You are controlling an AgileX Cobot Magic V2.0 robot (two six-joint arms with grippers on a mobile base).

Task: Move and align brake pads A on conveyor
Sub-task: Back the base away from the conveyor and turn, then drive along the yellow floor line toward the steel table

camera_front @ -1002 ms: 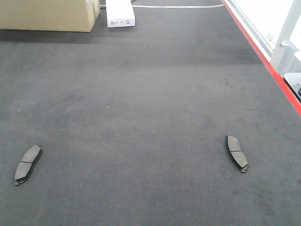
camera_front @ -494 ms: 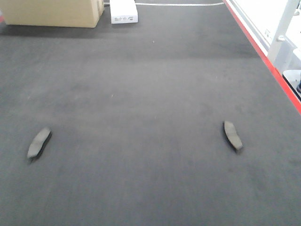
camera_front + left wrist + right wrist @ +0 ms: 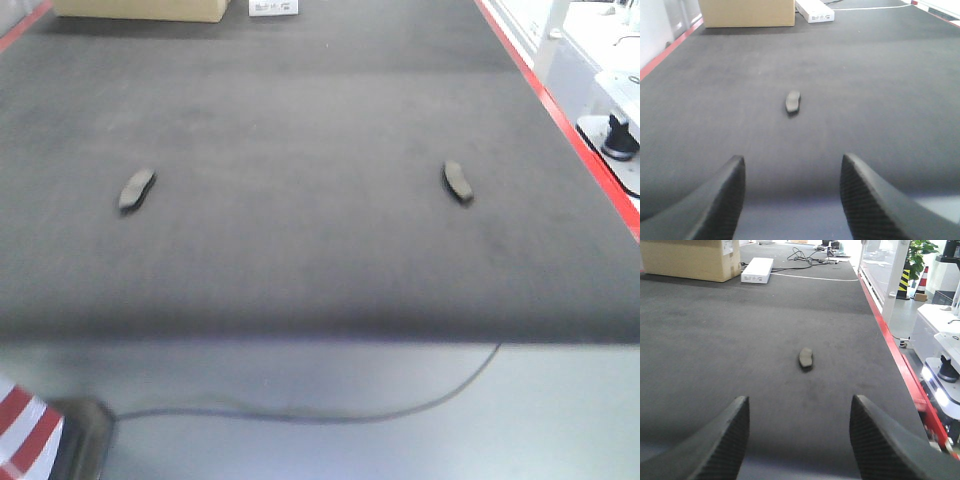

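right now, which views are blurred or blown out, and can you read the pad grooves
Front view: soft all over, left brake pad and right brake pad smeared, grooves unreadable. Left wrist view: left brake pad blurred, left gripper soft-edged. Right wrist view: sharpest, yet overexposed past the red strip.

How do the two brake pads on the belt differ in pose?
The left brake pad slants with its far end rightward; the right brake pad slants with its far end leftward. The left brake pad lies toward the conveyor's left side, the right brake pad toward its right side. Both lie flat, untouched.
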